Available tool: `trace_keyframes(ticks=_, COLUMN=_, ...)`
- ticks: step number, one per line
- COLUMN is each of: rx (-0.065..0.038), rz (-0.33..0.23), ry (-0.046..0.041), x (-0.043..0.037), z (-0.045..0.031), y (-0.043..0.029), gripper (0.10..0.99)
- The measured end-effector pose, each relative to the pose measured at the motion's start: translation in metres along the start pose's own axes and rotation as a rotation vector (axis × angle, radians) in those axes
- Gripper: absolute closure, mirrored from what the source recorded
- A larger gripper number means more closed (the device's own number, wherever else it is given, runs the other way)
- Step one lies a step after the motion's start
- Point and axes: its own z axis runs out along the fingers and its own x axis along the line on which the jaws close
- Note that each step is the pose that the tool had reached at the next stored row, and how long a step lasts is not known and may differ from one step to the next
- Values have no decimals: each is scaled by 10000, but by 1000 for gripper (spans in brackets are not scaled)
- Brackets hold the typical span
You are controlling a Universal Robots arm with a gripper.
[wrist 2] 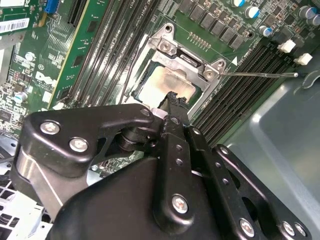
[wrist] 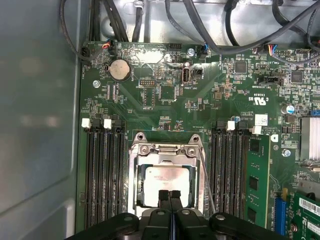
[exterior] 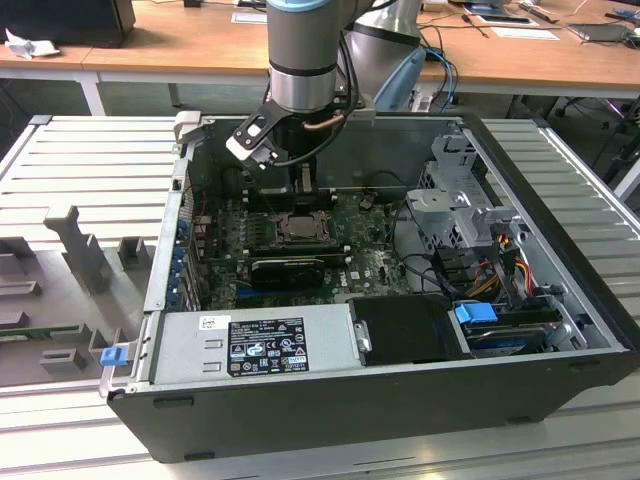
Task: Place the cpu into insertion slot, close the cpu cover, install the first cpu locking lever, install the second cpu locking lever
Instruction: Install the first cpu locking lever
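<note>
Tool (wrist: 170, 193) points straight down, jaws together, over the cpu (wrist: 159, 181)

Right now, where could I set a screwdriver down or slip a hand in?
Free: the ribbed grey table on the exterior view's right of the computer case. Crowded: around the cpu, under the gripper, between memory slots; cables by the drive cage.

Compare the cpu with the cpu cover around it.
The cpu is a solid pale square; the cpu cover is an open grey frame. The cpu sits in the middle; the cpu cover rings it. The cpu top is plain; the cpu cover carries screws. Both are metallic, square and seem to lie flat.
</note>
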Motion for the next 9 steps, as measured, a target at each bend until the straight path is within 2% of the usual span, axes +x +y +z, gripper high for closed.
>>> trace_keyframes(ticks=9, rx=0, rz=0, ry=0, x=0, z=-35, y=1, gripper=980)
